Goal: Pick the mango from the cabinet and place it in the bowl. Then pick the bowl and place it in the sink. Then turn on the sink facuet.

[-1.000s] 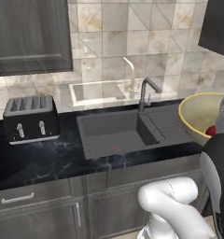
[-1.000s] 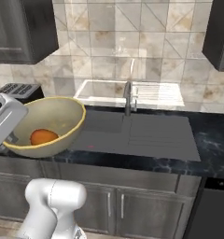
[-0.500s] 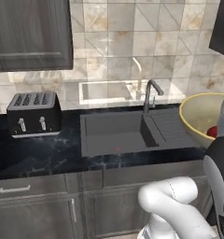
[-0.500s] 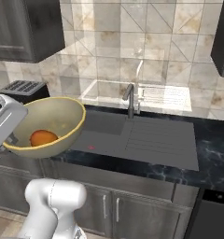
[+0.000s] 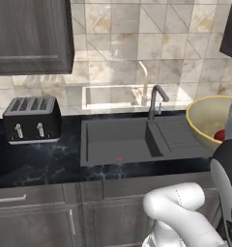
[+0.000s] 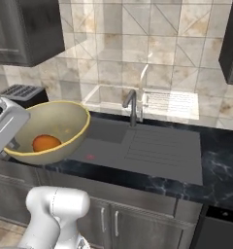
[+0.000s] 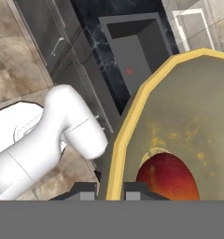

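While gripping bowl (image 7: 188,116) rim, end effector (image 7: 110,190) raised.

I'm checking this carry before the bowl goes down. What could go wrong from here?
The gripper pinches only the bowl by its rim, so the tilted bowl could slip or swing. The mango lies loose inside, low against the wall, and could roll out if the tilt grows. The bowl is off to one side of the sink, and the faucet stands beside the basin, so it might get clipped.
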Motion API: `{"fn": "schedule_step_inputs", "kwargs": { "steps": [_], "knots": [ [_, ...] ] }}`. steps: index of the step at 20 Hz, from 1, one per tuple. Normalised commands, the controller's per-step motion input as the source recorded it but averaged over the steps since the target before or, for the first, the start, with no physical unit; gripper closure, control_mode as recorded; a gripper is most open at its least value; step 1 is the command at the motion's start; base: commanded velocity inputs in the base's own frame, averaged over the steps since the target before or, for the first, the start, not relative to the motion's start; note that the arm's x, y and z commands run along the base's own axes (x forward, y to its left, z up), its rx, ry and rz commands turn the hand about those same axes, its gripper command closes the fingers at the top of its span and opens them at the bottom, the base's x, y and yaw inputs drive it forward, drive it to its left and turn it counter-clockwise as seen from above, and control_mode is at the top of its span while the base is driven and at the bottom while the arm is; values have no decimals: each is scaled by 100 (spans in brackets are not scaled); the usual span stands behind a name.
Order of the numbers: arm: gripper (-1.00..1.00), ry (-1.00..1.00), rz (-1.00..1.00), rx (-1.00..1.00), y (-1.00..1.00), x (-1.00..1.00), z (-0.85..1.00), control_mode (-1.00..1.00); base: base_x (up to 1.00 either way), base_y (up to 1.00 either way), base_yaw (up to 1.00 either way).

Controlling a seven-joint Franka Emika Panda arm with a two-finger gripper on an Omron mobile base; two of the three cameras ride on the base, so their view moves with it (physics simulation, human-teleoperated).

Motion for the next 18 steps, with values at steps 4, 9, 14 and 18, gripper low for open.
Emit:
{"fn": "schedule_step_inputs", "kwargs": {
  "steps": [4, 9, 14, 18],
  "knots": [
    [100, 0, 0, 0, 0, 0, 0, 100, 24, -36, 0],
    [100, 0, 0, 0, 0, 0, 0, 100, 30, -22, 0],
    [100, 0, 0, 0, 0, 0, 0, 100, 39, -24, 0],
    [100, 0, 0, 0, 0, 0, 0, 100, 38, -35, 0]
  ]
}}
